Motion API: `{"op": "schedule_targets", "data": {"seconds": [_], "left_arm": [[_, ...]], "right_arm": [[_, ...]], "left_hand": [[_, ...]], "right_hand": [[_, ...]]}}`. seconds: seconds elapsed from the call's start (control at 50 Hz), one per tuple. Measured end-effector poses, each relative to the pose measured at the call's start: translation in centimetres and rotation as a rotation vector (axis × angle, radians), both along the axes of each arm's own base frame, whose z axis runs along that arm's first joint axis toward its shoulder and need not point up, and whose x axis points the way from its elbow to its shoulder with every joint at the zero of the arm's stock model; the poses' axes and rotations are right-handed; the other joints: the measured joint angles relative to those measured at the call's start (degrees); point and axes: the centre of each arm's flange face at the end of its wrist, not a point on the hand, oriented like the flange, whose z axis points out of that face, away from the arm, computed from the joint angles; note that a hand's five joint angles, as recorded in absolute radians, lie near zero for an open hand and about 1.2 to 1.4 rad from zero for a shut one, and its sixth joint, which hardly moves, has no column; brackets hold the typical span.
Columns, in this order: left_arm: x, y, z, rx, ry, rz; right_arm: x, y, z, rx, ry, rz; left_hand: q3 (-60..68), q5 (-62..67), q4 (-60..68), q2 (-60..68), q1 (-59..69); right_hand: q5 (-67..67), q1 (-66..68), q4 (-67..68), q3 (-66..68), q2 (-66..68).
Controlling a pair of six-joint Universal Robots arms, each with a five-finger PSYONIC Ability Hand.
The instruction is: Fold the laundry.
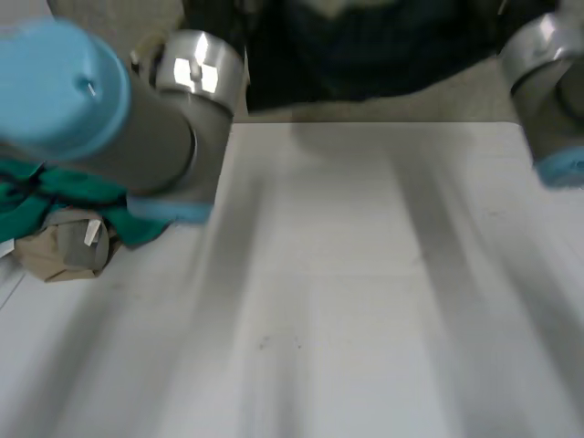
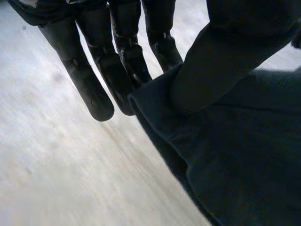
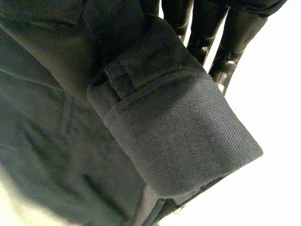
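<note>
A dark garment [image 1: 365,55] hangs at the table's far edge, between my two arms. In the left wrist view my left hand [image 2: 117,52] pinches an edge of this dark garment [image 2: 235,155] between its straight fingers and its thumb [image 2: 225,56], high above the white table [image 2: 56,160]. In the right wrist view my right hand [image 3: 230,42] holds the garment by a thick ribbed cuff [image 3: 178,127]. The cuff lies over the fingers and covers most of them.
A green cloth [image 1: 55,196] and a crumpled beige cloth [image 1: 64,246] lie at the table's left edge, under my left arm [image 1: 109,119]. My right arm [image 1: 547,91] reaches over the far right corner. The white table [image 1: 347,301] spreads in front.
</note>
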Motion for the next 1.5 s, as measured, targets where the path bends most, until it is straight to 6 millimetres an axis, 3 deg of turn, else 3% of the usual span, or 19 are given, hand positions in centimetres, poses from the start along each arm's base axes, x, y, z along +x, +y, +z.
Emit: {"op": "schedule_targets", "data": {"seconds": [0.16, 0.24, 0.3, 0.32, 0.34, 0.38, 0.42, 0.56, 0.78, 0.8, 0.84, 0.88, 0.92, 0.98, 1.02, 1.04, 1.1, 1.3, 1.5], "left_arm": [[0.3, 1.0, -12.6, 0.295, -0.225, -0.008], [0.8, 1.8, -16.9, 0.405, -0.307, -0.012], [1.1, 2.2, -18.6, 0.459, -0.345, -0.012], [1.3, 2.4, -19.1, 0.483, -0.36, -0.013], [1.3, 2.4, -19.1, 0.483, -0.36, -0.013], [1.7, 2.7, -19.5, 0.525, -0.378, -0.014], [1.8, 2.9, -19.5, 0.544, -0.384, -0.015], [2.3, 3.2, -19.3, 0.594, -0.4, -0.018], [2.4, 2.7, -19.0, 0.595, -0.391, -0.008], [2.4, 2.7, -19.0, 0.595, -0.387, -0.008], [2.4, 2.6, -19.0, 0.596, -0.384, -0.009], [2.4, 2.6, -19.0, 0.6, -0.381, -0.011], [2.4, 2.7, -19.1, 0.605, -0.38, -0.014], [2.4, 2.9, -19.3, 0.617, -0.383, -0.02], [2.4, 3.2, -19.5, 0.628, -0.388, -0.024], [2.5, 3.4, -19.6, 0.64, -0.392, -0.026], [3.0, 4.1, -19.5, 0.673, -0.404, -0.029], [4.3, 5.8, -20.0, 0.764, -0.431, -0.031], [3.1, 4.1, -22.6, 0.786, -0.449, -0.025]], "right_arm": [[0.7, 1.2, -13.9, 0.424, 0.141, 0.03], [0.6, 2.4, -17.9, 0.562, 0.182, 0.037], [0.5, 2.7, -18.7, 0.593, 0.189, 0.038], [0.2, 3.5, -19.9, 0.668, 0.188, 0.037], [0.2, 3.5, -19.9, 0.668, 0.188, 0.037], [-0.2, 4.1, -20.2, 0.737, 0.157, 0.029], [-0.6, 4.2, -19.9, 0.764, 0.13, 0.02], [-2.5, 3.9, -18.3, 0.786, 0.045, -0.02], [-3.9, 2.7, -20.4, 0.786, 0.114, -0.06], [-4.0, 2.8, -20.7, 0.786, 0.134, -0.063], [-4.0, 3.1, -20.7, 0.783, 0.154, -0.062], [-4.0, 3.5, -20.5, 0.775, 0.169, -0.058], [-3.9, 3.8, -20.3, 0.771, 0.178, -0.055], [-3.9, 4.4, -19.9, 0.765, 0.19, -0.049], [-3.9, 5.1, -19.5, 0.764, 0.197, -0.045], [-4.0, 5.5, -19.3, 0.765, 0.197, -0.043], [-4.2, 6.1, -18.9, 0.773, 0.192, -0.043], [-4.7, 6.8, -18.5, 0.851, 0.134, -0.055], [-4.7, 7.2, -18.1, 0.918, 0.068, -0.04]], "left_hand": [[0.01, 0.0, 0.0, 0.01, 0.0], [0.01, 0.0, 0.0, 0.01, 0.0], [0.01, 0.0, 0.0, 0.03, 0.0], [0.01, 0.0, 0.0, 0.03, 0.0], [0.01, 0.0, 0.0, 0.03, 0.0], [0.01, 0.0, 0.0, 0.03, 0.0], [0.01, 0.0, 0.0, 0.03, 0.0], [0.01, 0.0, 0.0, 0.03, 0.0], [0.01, 0.0, 0.0, 0.03, 0.0], [0.01, 0.0, 0.0, 0.03, 0.0], [0.01, 0.0, 0.0, 0.03, 0.02], [0.0, 0.0, -0.02, 0.02, 0.0], [-4.45, -3.75, -4.71, -4.59, -3.79], [-26.2, -25.18, -27.01, -28.02, -28.2], [-26.2, -25.18, -27.01, -28.02, -28.2], [-44.56, -43.5, -45.41, -45.33, -44.48], [-48.26, -47.89, -49.42, -48.86, -45.34], [-40.31, -38.58, -40.54, -40.71, -37.28], [-30.5, -29.13, -30.8, -30.77, -26.76]], "right_hand": [[0.0, 0.0, 0.0, 0.0, 0.0], [0.0, -0.01, -0.97, -0.28, -0.33], [0.0, 0.0, -1.52, -0.3, -0.52], [-7.67, -7.21, -10.52, -10.08, -10.52], [-7.67, -7.21, -10.52, -10.08, -10.52], [-28.46, -24.06, -31.62, -30.54, -30.9], [-31.47, -26.12, -34.57, -33.56, -33.54], [-32.38, -26.56, -35.1, -34.27, -33.99], [-31.85, -26.44, -34.91, -33.85, -33.78], [-30.25, -24.56, -33.49, -31.6, -31.66], [-10.55, -9.49, -11.97, -10.87, -10.48], [-6.36, -7.51, -7.48, -6.0, -5.43], [-0.69, -3.85, -1.08, -1.46, -0.35], [-0.58, -3.69, -0.94, -1.35, -0.3], [-0.28, -3.29, -0.56, -1.04, -0.28], [-0.28, -3.29, -0.56, -1.04, -0.28], [-0.28, -3.29, -0.53, -0.75, -0.27], [-0.28, -3.29, -0.38, -0.75, -0.28], [-0.28, -3.28, -0.26, -0.25, -0.28]]}}
